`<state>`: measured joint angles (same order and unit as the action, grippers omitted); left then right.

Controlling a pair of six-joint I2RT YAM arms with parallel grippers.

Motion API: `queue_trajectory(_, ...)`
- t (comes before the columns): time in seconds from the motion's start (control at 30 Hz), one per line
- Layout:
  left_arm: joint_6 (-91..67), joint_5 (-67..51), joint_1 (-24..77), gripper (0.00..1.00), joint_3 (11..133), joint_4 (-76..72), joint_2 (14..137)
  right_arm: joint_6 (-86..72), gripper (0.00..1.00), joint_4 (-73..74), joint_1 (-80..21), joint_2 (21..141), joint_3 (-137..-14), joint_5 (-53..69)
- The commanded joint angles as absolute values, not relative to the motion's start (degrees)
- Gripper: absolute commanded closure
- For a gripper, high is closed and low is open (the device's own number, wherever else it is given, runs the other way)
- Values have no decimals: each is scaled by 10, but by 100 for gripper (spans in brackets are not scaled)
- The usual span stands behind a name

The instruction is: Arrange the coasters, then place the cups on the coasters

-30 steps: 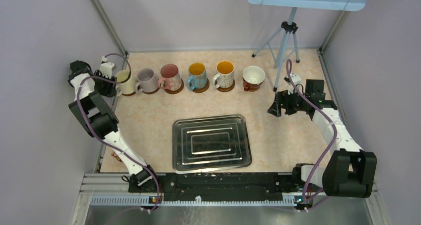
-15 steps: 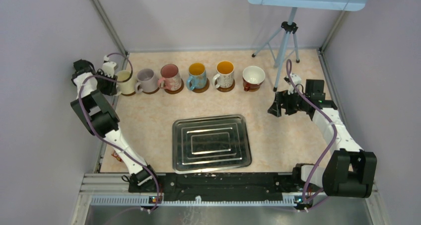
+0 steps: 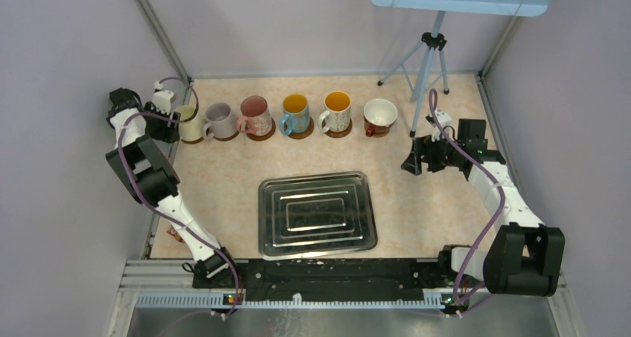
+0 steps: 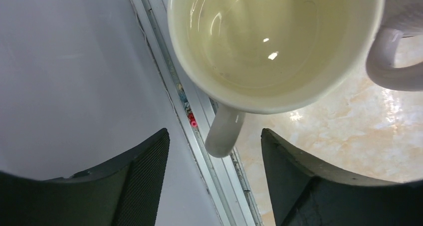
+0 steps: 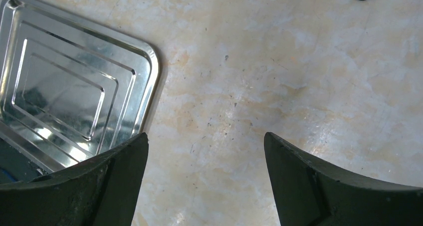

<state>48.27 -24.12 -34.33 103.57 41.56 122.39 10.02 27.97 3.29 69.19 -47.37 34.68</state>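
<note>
Six cups stand in a row at the back, each over a coaster: cream cup [image 3: 190,121], lilac [image 3: 218,119], pink [image 3: 255,114], blue-handled [image 3: 295,112], orange-inside [image 3: 337,111], dark red [image 3: 380,115]. Dark coaster edges [image 3: 300,135] show under most of them. My left gripper [image 3: 165,126] is at the table's left edge beside the cream cup [image 4: 272,41]. It is open [image 4: 214,146], and the cup's handle [image 4: 224,131] hangs between the fingers without touching them. My right gripper [image 3: 411,162] hovers open [image 5: 205,151] over bare tabletop.
A silver tray [image 3: 317,213] lies in the middle near the front, and its corner [image 5: 65,86] shows in the right wrist view. A metal wall rail [image 4: 199,136] runs under the left gripper. A tripod [image 3: 425,62] stands at the back right.
My left gripper's jaws have spread apart around the cream cup's handle, and the wrist has shifted slightly toward the back. The right arm has not moved.
</note>
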Motion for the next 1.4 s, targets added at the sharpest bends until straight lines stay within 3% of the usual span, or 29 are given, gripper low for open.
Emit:
queue_trajectory(0.0, 477, -269, -342, 25, 1028, 413, 1146, 108, 15, 277, 38, 692, -498, 352)
queue_trajectory(0.2, 462, -283, -334, 1, 1028, 435, 1101, 112, 15, 289, 38, 696, -526, 351)
queue_trajectory(0.6, 430, -343, -236, 1, 1026, 529, 994, 111, 15, 310, 37, 719, -605, 363)
queue_trajectory(0.9, 509, -395, -68, 2, 757, 544, 818, 113, 15, 307, 29, 713, -573, 368)
queue_trajectory(1.03, 505, -357, 13, 10, 647, 523, 777, 113, 15, 304, 28, 704, -555, 367)
queue_trajectory(1.27, 490, -339, 84, 40, 504, 482, 754, 109, 15, 291, 27, 699, -532, 366)
queue_trajectory(1.37, 465, -308, 107, 44, 470, 433, 757, 104, 15, 281, 27, 703, -523, 369)
